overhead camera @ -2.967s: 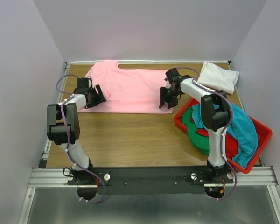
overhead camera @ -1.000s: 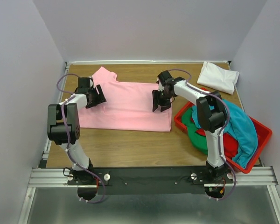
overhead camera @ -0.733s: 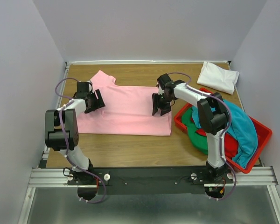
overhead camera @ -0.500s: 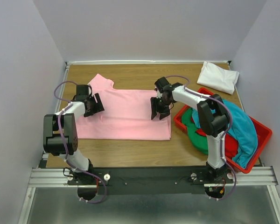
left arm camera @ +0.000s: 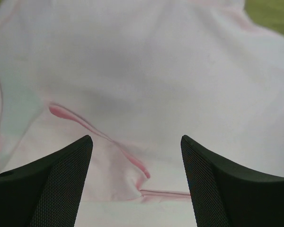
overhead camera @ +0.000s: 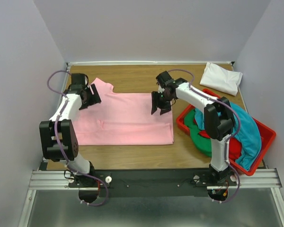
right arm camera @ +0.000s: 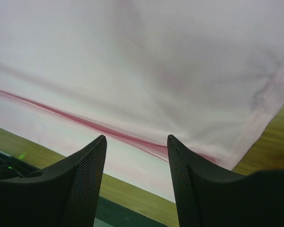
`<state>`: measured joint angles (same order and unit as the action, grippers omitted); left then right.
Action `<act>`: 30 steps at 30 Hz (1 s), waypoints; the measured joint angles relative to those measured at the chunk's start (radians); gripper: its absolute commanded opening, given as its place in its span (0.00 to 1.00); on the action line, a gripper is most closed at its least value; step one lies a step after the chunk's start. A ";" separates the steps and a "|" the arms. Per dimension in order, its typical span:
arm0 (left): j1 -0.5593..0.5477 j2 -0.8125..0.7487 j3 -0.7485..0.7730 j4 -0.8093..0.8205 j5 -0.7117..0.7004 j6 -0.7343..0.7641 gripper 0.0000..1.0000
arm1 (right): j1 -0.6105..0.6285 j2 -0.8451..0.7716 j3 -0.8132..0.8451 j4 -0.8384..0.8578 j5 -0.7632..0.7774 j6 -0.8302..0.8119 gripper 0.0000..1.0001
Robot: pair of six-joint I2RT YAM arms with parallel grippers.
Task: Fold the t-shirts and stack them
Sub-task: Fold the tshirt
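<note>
Wooden table, closed in by pale lilac walls; metal rail at the near edge carrying both arm bases.

1. Pink shirt. Lies flat across the left and middle of the table as a long rectangle, with one sleeve sticking out at the far left. Its left edge is partly hidden behind the left arm. The wrist views show only cloth, creases and a hem; the outline is cut off.

2. White shirt. Folded, in the far right corner, well apart from the rest.

3. Red bin. Near right, set at an angle. Its inside is covered by a heap: teal shirt, green shirt, red shirt. The right arm crosses over part of the heap.

4. Left gripper. Above the pink shirt near the sleeve. Its fingers are spread wide with nothing between them. They are not touching the cloth.

5. Right gripper. At the far right part of the pink shirt. Its fingers are parted and the gap is empty; cloth and a strip of wood show below.
</note>
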<state>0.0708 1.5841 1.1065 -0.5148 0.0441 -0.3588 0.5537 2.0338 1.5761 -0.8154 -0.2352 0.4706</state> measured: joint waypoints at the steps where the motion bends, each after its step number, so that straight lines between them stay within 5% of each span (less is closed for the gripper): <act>1: 0.000 0.005 0.045 -0.012 -0.003 0.000 0.83 | -0.008 0.000 0.056 -0.008 0.010 0.010 0.62; 9: -0.002 0.248 0.545 -0.020 -0.027 0.001 0.82 | -0.163 0.043 0.378 0.011 0.078 0.034 0.62; 15: -0.021 0.512 0.846 -0.049 -0.096 0.020 0.82 | -0.272 0.158 0.467 0.021 0.136 0.027 0.61; 30: -0.036 0.794 1.093 -0.127 -0.204 0.043 0.79 | -0.280 0.290 0.487 0.010 0.162 0.026 0.60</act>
<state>0.0349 2.3783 2.1998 -0.6422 -0.1600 -0.3153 0.2741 2.3238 2.0628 -0.8055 -0.0731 0.4965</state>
